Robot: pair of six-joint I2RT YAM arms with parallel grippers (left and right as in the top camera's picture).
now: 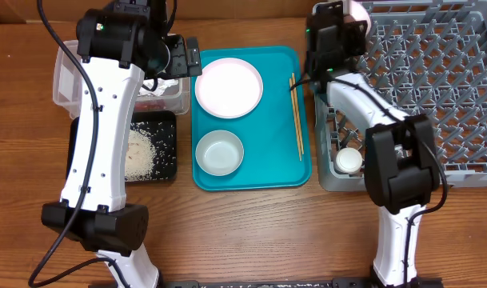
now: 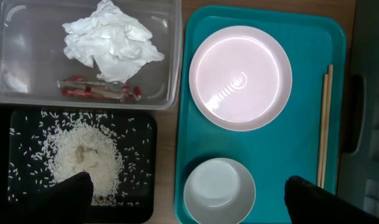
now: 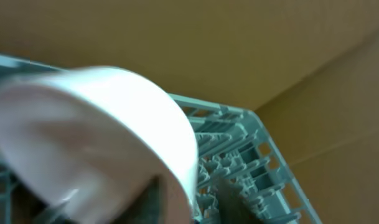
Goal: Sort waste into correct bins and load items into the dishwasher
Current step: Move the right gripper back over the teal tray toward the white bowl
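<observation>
My right gripper (image 1: 349,18) is opening at the rim of a white bowl (image 3: 96,137) that is tilted over the far left corner of the grey dish rack (image 1: 435,88); its fingers (image 3: 192,199) straddle the bowl's wall. A small white cup (image 1: 349,160) stands in the rack's near left corner. My left gripper (image 2: 189,193) is open and empty, high above the right end of the clear tub. A second white bowl (image 2: 218,190) stands on the teal tray. The white plate (image 2: 240,76) and two chopsticks (image 2: 325,124) also lie on that tray. The napkin (image 2: 108,40) and red wrapper (image 2: 99,90) lie in the clear tub (image 2: 27,62). Rice (image 2: 83,158) lies in the black tray (image 2: 145,186).
The teal tray (image 1: 255,178) sits in the middle of the wooden table, between the tubs on the left and the rack on the right. My left arm (image 1: 99,136) stretches over the clear tub and black tray. A cardboard wall stands behind the rack.
</observation>
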